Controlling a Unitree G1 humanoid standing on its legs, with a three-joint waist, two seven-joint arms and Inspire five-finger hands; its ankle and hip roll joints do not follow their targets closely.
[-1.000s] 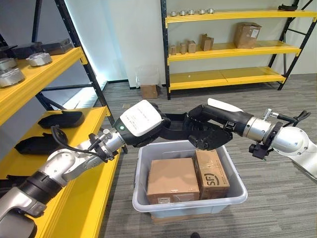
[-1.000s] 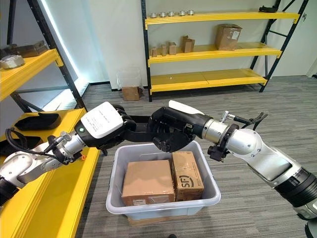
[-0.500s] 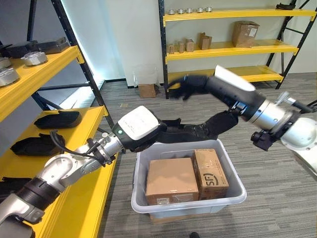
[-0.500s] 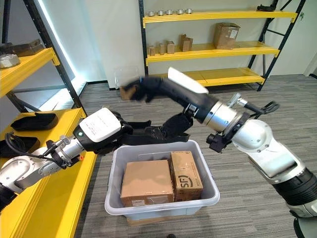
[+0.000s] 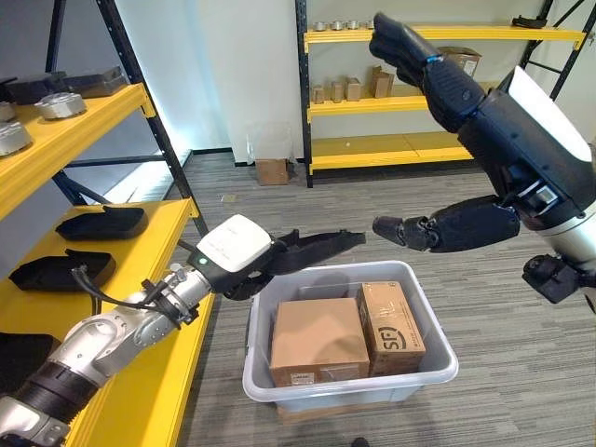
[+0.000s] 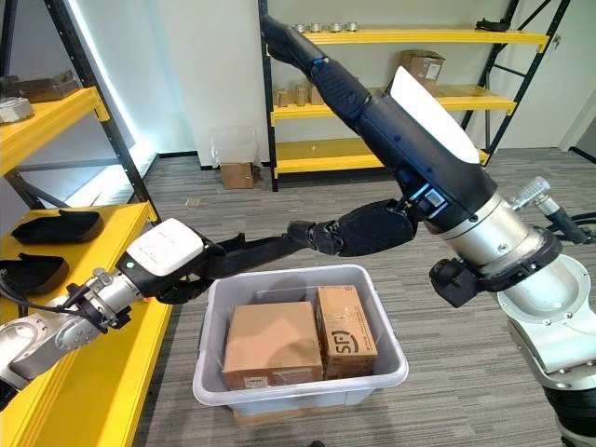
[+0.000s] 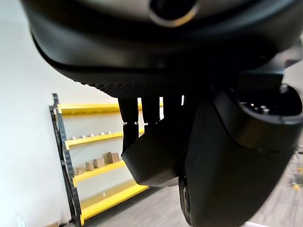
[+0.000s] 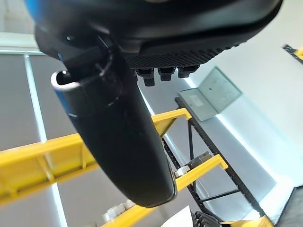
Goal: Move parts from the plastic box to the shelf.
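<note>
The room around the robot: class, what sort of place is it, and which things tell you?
Most likely a storeroom or small warehouse. Yellow shelf racks hold cardboard boxes and metal parts, and a grey plastic box of cartons sits on the floor.

The box (image 5: 438,349) stands on the floor near the middle, with two cartons (image 5: 318,340) side by side in it. The near shelf (image 5: 140,233) is to its left and carries parts (image 5: 98,223). A far shelf (image 5: 419,93) with small items stands behind.
</note>
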